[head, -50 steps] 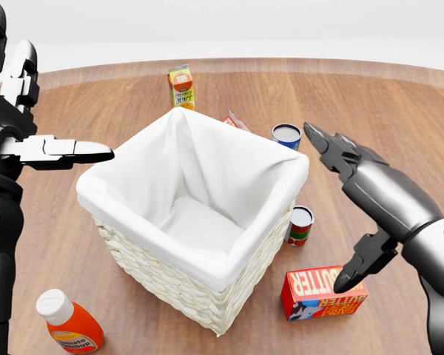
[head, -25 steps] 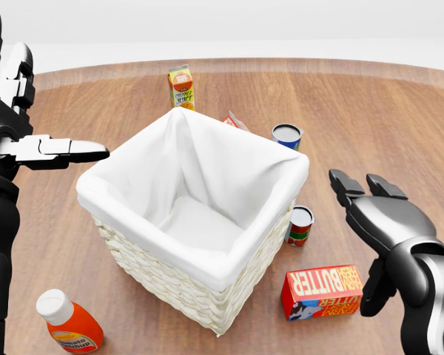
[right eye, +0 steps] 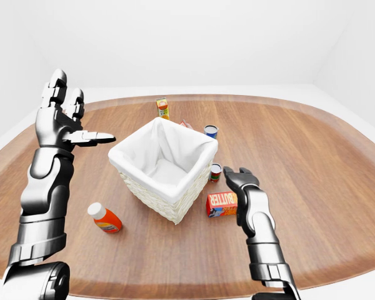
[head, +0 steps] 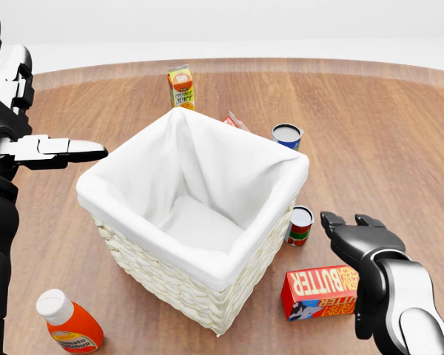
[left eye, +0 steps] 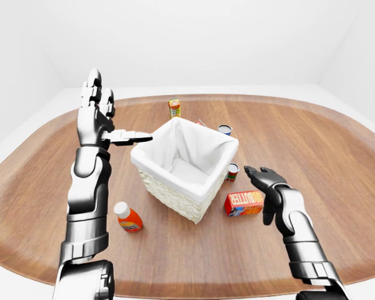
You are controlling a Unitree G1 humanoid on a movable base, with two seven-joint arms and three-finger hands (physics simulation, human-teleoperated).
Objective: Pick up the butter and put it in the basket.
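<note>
The butter (head: 322, 291) is a red box lying on its side on the wooden table, just right of the basket (head: 207, 285), a wicker box lined with white cloth. My right hand (head: 353, 251) hovers open at the butter's right end, fingers spread above it and a thumb beside it, not closed on it. High at the left of the head view, my left hand (head: 29, 144) is raised and open, holding nothing, well clear of the basket.
A small red-and-green can (head: 300, 225) stands between the basket and the butter. A blue can (head: 286, 135), an orange juice carton (head: 181, 86) and a partly hidden packet (head: 235, 120) sit above the basket. A ketchup bottle (head: 68, 321) lies at the lower left.
My right hand has dropped and drawn in from high over the table to the butter's right end. The left hand has barely moved. Nothing on the table has shifted.
</note>
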